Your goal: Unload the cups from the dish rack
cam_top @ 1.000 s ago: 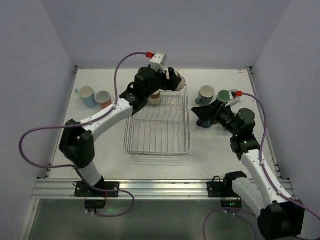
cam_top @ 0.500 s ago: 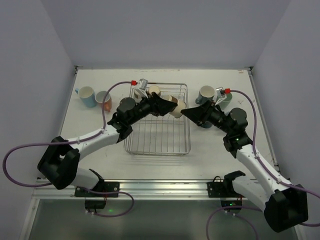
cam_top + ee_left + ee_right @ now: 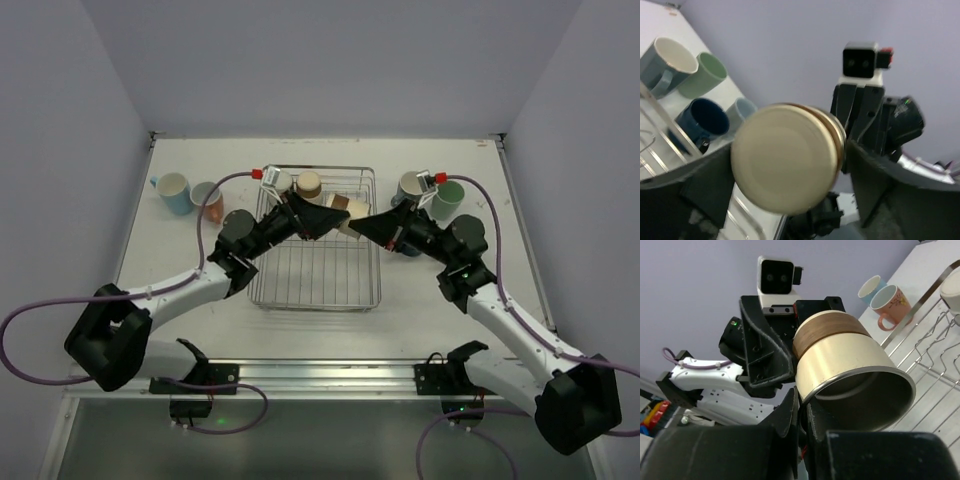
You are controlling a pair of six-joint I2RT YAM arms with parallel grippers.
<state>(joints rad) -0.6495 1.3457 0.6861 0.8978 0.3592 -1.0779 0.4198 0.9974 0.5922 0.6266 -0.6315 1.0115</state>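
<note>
A cream cup with a brown band (image 3: pixel 345 212) hangs on its side over the dish rack (image 3: pixel 315 285), between both grippers. My right gripper (image 3: pixel 804 402) is shut on the cup's (image 3: pixel 850 370) rim, one finger inside and one outside. My left gripper (image 3: pixel 322 214) stands open round the base of the cup (image 3: pixel 785 157), with a gap showing at one finger (image 3: pixel 875 180). Two more cups (image 3: pixel 309 184) sit at the rack's far end. Blue (image 3: pixel 173 190) and pink (image 3: pixel 207 198) cups stand on the table at the left. Grey (image 3: pixel 410 186), green (image 3: pixel 447 196) and navy (image 3: pixel 700 120) cups stand at the right.
The two arms meet nose to nose above the rack's right side, and the left arm's purple cable (image 3: pixel 215 195) arcs over the table. A light blue cup (image 3: pixel 742 110) stands beside the navy one. Walls close the table at the back and both sides.
The left arm carried the cream cup from the rack's far end to over its right side. The right gripper came in and shut on the rim; the left jaws opened.
</note>
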